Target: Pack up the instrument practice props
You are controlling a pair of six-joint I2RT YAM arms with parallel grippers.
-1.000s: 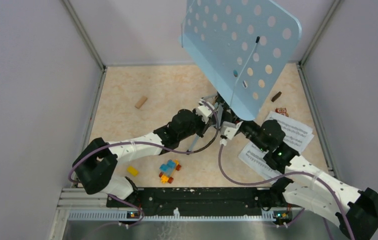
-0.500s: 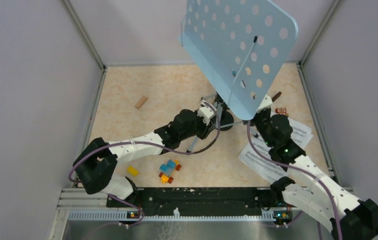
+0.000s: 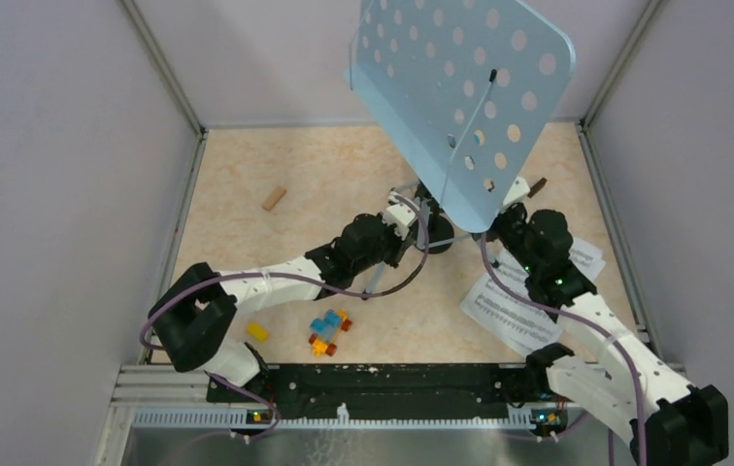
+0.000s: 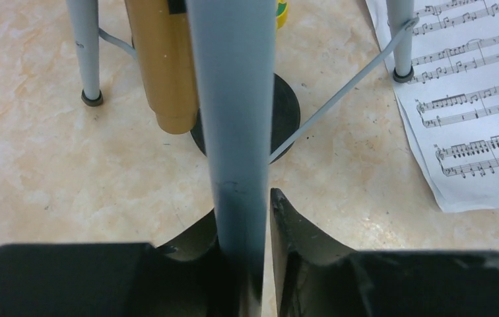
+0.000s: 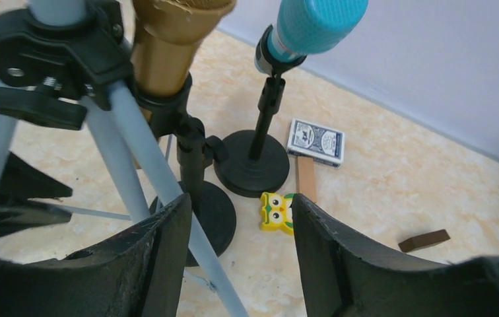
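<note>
The pale-blue perforated music rack (image 3: 460, 97) stands tilted on its tripod at the back middle. My left gripper (image 3: 419, 225) is shut on the rack's grey-blue pole (image 4: 233, 132), which runs up between its jaws (image 4: 243, 211). Behind the pole are the gold microphone (image 4: 161, 66) and a black round base (image 4: 286, 112). My right gripper (image 3: 511, 209) is open and empty (image 5: 240, 198) beside a tripod leg (image 5: 148, 172). Ahead of it the gold microphone (image 5: 167, 46) and the blue microphone (image 5: 313, 23) stand in black round-based holders (image 5: 252, 168). White sheet-music pages (image 3: 518, 301) lie under the right arm.
A yellow owl block (image 5: 276, 211), a card deck (image 5: 316, 140), a wooden block (image 5: 305, 178) and a dark brown block (image 5: 422, 241) lie near the holders. The toy-block car (image 3: 329, 332) and a yellow brick (image 3: 257, 332) lie at the front. A wooden block (image 3: 274, 198) lies back left.
My right arm has swung away from the tripod's middle to the right and farther back. The rack's top has shifted slightly left. The left gripper has stayed on the pole.
</note>
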